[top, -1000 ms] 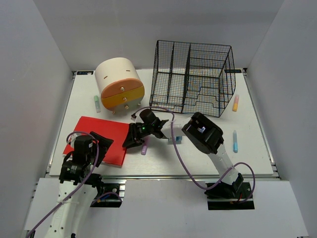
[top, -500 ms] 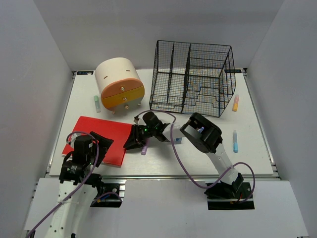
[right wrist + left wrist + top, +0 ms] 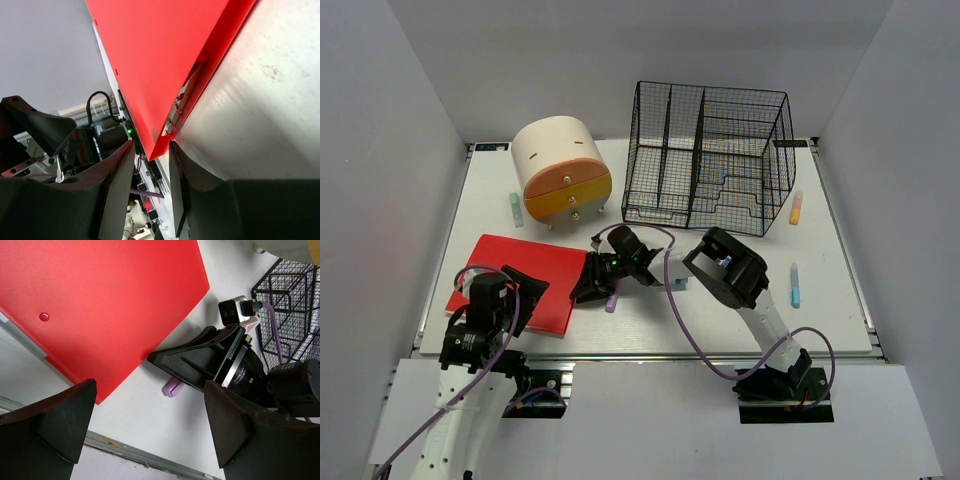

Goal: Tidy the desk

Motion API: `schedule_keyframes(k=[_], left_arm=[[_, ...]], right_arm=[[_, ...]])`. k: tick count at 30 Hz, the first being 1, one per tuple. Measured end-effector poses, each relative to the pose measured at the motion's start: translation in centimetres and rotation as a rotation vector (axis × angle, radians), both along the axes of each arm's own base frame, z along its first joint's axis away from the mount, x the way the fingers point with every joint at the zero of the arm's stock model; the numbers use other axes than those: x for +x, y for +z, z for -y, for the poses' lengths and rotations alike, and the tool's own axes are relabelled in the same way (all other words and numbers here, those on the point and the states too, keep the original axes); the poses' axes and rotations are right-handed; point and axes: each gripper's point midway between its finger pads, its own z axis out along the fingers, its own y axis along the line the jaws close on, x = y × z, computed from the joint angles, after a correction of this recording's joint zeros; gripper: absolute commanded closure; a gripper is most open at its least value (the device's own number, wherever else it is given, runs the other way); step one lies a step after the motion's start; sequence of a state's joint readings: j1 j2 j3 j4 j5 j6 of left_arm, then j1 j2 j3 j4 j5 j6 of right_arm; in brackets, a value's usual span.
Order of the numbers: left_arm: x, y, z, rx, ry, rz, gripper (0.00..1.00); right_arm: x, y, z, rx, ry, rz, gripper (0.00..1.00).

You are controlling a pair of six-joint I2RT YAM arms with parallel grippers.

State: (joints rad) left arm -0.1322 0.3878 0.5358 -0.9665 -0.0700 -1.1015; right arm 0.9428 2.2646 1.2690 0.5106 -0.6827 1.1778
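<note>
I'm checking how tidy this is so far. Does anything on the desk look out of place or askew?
Yes. The red folder lies skewed to the desk edges, and loose markers lie scattered: green marker left of the drawer box, orange marker and blue marker at the right, purple marker by the folder's right edge.

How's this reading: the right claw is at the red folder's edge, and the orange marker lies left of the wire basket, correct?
No. The top view shows the orange marker right of the wire basket; the right claw is at the red folder's edge.
</note>
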Motion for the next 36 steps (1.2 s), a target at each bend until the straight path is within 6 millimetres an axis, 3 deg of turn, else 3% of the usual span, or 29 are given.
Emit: schedule_keyframes(k=[29,36], left_arm=[[0.0,0.1,0.0,-0.003,0.002,0.004,0.02],[0.0,0.1,0.0,-0.003,0.002,0.004,0.02]], right_arm=[[-2.1,0.9,-1.2,0.019,0.052,-0.045,0.56],[-2.1,0.2,-1.3,0.017,0.048,-0.060,0.56]])
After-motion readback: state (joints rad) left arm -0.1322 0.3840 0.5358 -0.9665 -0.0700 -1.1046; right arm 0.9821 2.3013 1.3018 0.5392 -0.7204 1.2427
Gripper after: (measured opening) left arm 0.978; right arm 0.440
